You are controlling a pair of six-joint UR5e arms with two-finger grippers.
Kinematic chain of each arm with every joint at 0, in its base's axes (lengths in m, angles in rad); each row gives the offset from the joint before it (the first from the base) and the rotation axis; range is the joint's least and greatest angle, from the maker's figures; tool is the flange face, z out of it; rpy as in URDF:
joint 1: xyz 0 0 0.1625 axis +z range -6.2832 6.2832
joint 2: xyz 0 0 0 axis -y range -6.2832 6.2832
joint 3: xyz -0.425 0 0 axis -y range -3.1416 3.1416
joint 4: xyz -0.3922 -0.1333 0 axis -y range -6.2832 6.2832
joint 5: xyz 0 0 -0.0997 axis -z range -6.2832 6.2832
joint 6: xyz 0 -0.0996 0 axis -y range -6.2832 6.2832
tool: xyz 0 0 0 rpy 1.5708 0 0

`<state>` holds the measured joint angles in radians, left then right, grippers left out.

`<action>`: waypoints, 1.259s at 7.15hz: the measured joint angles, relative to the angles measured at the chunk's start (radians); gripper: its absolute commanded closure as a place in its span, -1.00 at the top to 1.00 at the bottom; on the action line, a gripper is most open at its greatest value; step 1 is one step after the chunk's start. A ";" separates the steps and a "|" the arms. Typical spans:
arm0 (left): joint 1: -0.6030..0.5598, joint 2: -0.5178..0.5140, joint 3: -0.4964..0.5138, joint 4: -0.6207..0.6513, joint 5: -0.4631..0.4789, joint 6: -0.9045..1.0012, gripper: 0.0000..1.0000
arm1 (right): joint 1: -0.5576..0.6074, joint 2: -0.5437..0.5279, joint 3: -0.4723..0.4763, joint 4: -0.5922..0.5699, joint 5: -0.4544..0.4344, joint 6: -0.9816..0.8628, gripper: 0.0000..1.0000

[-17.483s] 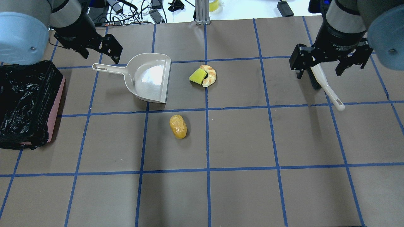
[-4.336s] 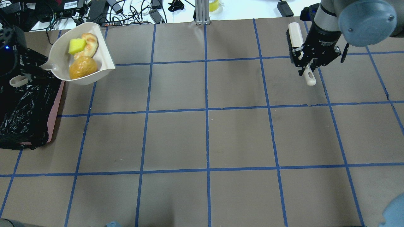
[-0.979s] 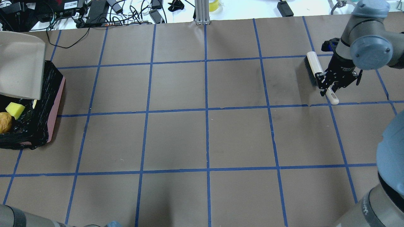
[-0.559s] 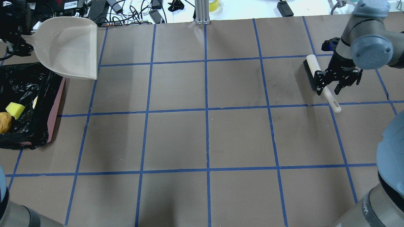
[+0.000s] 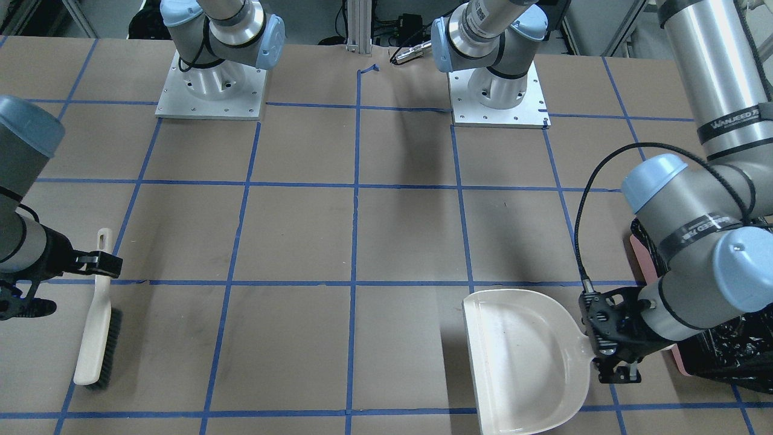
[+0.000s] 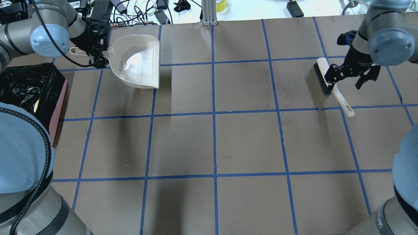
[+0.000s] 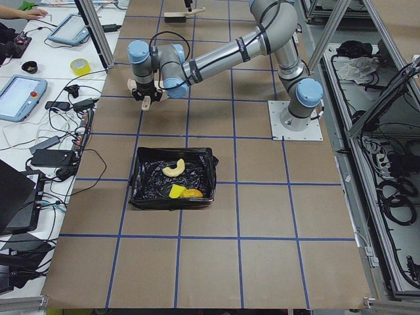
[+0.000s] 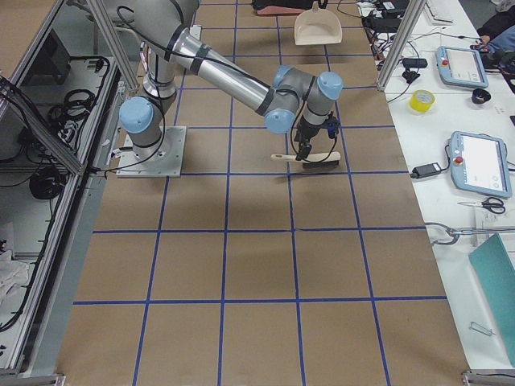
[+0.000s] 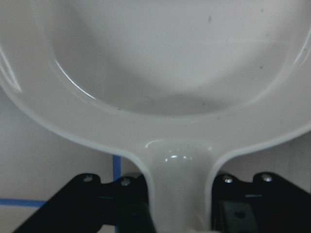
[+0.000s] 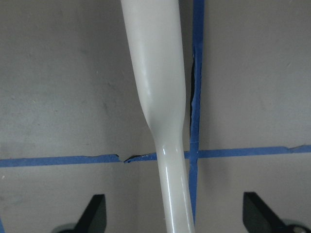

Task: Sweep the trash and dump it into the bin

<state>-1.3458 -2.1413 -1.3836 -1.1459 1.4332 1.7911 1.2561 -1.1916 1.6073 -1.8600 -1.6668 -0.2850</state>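
The trash lies in the bin [image 7: 141, 187]: the croissant piece [image 7: 173, 168], the sponge wedge [image 7: 176, 191] and the potato-like lump [image 7: 191, 193]. In the overhead view the bin [image 6: 29, 81] stands at the left edge, partly behind my left arm. My left gripper [image 6: 98, 49] is shut on the handle [image 9: 177, 194] of the empty cream dustpan [image 6: 137, 62], which is held level and low, right of the bin. My right gripper [image 6: 347, 76] is open over the cream brush [image 6: 341, 99], which lies on the table; its fingers [image 10: 92, 213] stand wide of the handle [image 10: 160, 97].
The table is brown paper with a blue tape grid [image 6: 214, 114]. Cables and chargers [image 6: 130, 9] lie past the far edge. A metal post [image 6: 209, 13] stands at the far middle. The two arm bases [image 5: 211, 84] are bolted on the robot's side.
The dustpan, empty, has swung right from beside the bin and come down level. The right gripper has opened wider and the brush lies free on the table.
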 measured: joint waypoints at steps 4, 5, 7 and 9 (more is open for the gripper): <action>-0.018 -0.046 -0.034 0.055 -0.027 0.047 -0.98 | 0.125 -0.218 -0.053 0.113 0.036 0.138 1.00; -0.018 -0.055 -0.051 0.095 -0.025 0.049 -0.10 | 0.205 -0.258 -0.052 0.133 0.035 0.199 1.00; -0.018 -0.073 -0.065 0.131 -0.028 0.050 0.14 | 0.294 -0.284 -0.048 0.161 0.032 0.303 1.00; -0.018 -0.071 -0.067 0.132 -0.026 0.044 0.13 | 0.305 -0.297 -0.052 0.162 0.041 0.328 1.00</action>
<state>-1.3637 -2.2119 -1.4503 -1.0143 1.4068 1.8354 1.5612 -1.4890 1.5549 -1.6984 -1.6255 0.0432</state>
